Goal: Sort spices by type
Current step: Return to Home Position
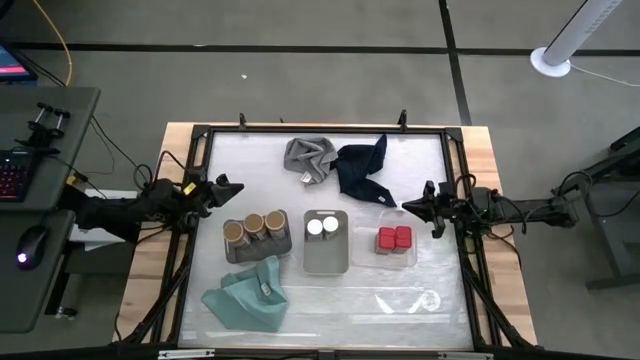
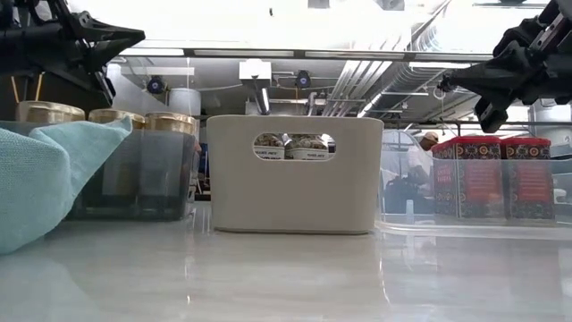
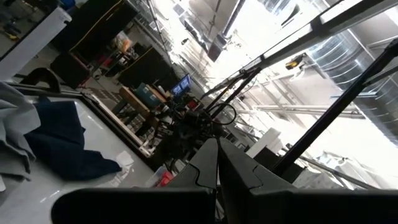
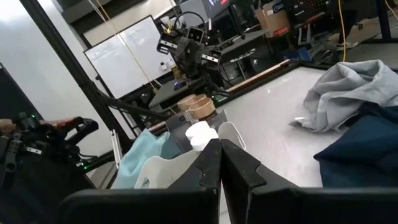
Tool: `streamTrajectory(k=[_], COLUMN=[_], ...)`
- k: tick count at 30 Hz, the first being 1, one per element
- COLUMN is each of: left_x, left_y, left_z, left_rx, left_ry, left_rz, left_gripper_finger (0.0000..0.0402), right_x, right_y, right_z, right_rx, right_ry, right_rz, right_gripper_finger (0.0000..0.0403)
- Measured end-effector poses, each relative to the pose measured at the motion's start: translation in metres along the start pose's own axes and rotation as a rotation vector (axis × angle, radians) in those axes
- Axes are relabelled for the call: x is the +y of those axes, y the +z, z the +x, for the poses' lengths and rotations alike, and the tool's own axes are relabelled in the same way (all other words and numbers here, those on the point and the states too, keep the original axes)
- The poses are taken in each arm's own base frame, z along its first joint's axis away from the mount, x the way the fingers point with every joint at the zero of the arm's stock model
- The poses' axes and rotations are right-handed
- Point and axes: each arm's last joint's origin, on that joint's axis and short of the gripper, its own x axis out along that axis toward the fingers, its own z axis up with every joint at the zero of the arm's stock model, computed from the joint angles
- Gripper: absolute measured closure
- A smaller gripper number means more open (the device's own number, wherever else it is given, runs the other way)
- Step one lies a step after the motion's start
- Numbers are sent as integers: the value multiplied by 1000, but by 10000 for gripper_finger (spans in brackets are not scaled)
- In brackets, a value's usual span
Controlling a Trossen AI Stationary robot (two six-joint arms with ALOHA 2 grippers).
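Observation:
Three round jars with tan-brown tops (image 1: 255, 226) stand in a dark tray (image 1: 232, 256). Two round white-topped jars (image 1: 322, 227) stand at the far end of a pale tray (image 1: 326, 258). Two red squarish jars (image 1: 394, 238) stand in a clear tray (image 1: 382, 261). My left gripper (image 1: 236, 186) hovers shut above the table, just beyond the dark tray. My right gripper (image 1: 404, 204) hovers shut beyond the red jars, beside the navy cloth. In the low view the left gripper (image 2: 136, 38) and the right gripper (image 2: 447, 85) hang well above the jars.
A grey cloth (image 1: 308, 157) and a navy cloth (image 1: 362, 170) lie crumpled at the far middle of the table. A teal cloth (image 1: 245, 297) lies at the near left, against the dark tray. A black frame (image 1: 320, 130) rims the white mat.

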Motion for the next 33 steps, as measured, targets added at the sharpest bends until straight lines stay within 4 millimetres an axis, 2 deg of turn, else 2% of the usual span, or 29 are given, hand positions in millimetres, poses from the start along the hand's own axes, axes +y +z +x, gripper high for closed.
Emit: streamTrajectory(k=[15,23,26,33], left_x=[0,8,9,14], left_y=[0,-10,-11,-17], left_z=[0,-1,-1,-3], left_rx=[3,128,146,222], left_ry=[0,26,30,55], left_rz=[4,611,677,686], left_gripper_finger=[402,401,401,401], right_x=[0,0,0,0], right_y=[0,0,0,0], right_z=[0,0,0,0], right_rx=[0,0,0,0], right_ry=[0,-1,-1,-1], right_rz=[0,0,0,0], right_gripper_finger=[402,402,402,402])
